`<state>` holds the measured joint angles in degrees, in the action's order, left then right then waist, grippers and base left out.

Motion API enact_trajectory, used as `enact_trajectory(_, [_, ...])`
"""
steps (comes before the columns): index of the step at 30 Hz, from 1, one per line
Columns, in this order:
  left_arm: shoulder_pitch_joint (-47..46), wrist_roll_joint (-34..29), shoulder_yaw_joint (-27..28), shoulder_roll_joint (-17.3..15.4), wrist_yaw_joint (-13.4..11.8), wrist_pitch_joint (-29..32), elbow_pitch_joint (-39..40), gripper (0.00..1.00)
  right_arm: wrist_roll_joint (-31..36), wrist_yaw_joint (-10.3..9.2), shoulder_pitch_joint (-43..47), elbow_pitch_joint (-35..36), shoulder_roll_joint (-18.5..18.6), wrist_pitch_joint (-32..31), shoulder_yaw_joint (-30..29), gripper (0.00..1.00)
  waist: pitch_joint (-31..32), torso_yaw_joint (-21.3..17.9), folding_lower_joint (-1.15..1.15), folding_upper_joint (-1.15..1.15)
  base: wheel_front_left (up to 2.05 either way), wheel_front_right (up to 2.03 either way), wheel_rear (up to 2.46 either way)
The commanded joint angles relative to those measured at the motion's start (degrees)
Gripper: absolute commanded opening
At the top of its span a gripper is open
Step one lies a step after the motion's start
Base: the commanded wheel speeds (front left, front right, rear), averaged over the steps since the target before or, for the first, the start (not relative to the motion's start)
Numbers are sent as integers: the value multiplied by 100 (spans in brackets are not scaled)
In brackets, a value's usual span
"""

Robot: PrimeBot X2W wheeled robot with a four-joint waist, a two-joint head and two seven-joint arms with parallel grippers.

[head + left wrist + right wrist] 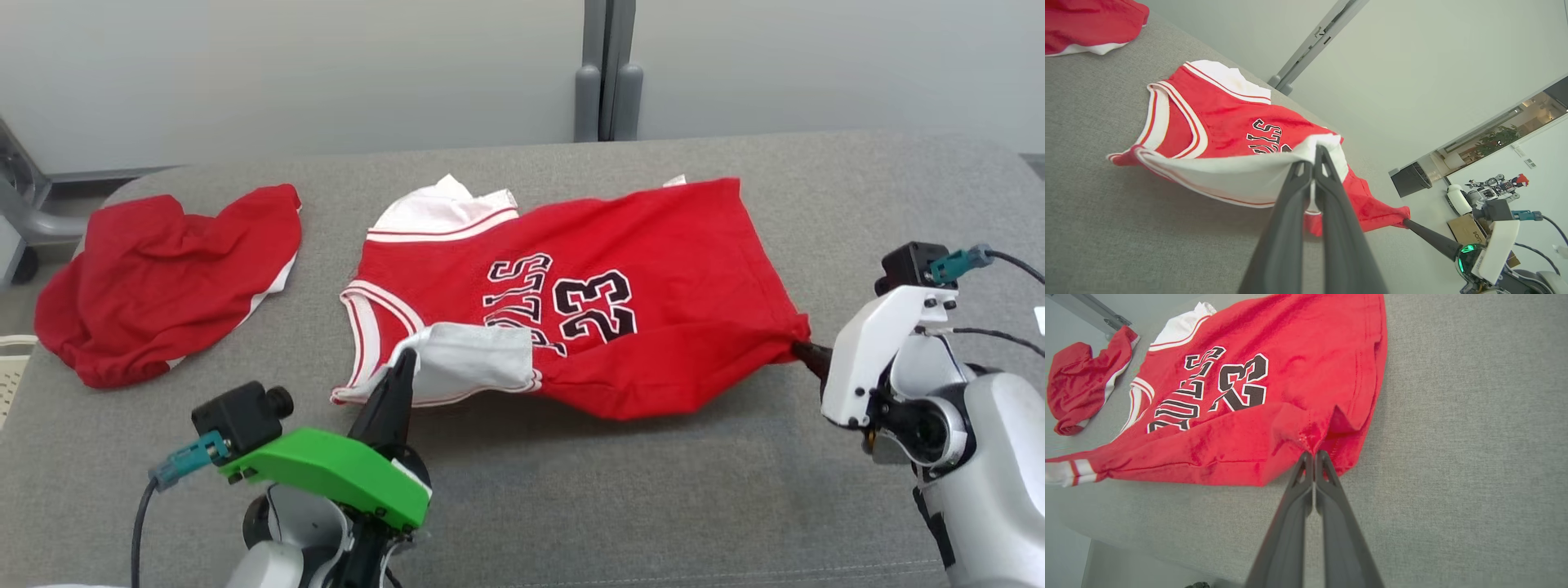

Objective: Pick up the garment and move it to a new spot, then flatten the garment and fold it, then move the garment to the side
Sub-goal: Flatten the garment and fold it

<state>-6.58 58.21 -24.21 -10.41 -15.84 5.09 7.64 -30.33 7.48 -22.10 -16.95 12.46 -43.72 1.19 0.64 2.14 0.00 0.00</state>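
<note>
A red basketball jersey (637, 269) with white trim and a black "23" lies across the middle of the grey table. My left gripper (402, 359) is shut on the white inner side of its near shoulder edge, which is lifted and turned over (1241, 179). My right gripper (804, 351) is shut on the jersey's near bottom corner (1310, 443), with the cloth bunched at the fingertips. Between the two grips the near edge sags. The jersey (1274, 379) shows printed side up in the right wrist view, and my right gripper (1408, 222) also appears at the lower right of the left wrist view.
A second red garment (163, 278) with white trim lies crumpled at the table's far left. The grey padded table (620, 506) has bare surface in front of the jersey. A grey post (608, 73) stands behind the far edge.
</note>
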Motion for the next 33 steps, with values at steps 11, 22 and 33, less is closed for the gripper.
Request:
enact_trajectory(11, [760, 61, -64, -366, -402, 319, 530, 0, 250, 1, 1224, 1603, -190, -1443, -544, 0, 252, 27, 0, 0, 0, 0, 0])
enact_trajectory(22, [1540, 170, -46, -737, -748, 629, 932, 0, 728, 2, 1865, 1990, -284, -1720, -819, 0, 215, 76, 0, 0, 0, 0, 0])
enact_trajectory(33, [2002, 325, 47, -987, -985, 852, 1424, 0, 816, 1, 2218, 2155, -159, -1969, -862, 0, 140, 192, 0, 0, 0, 0, 0])
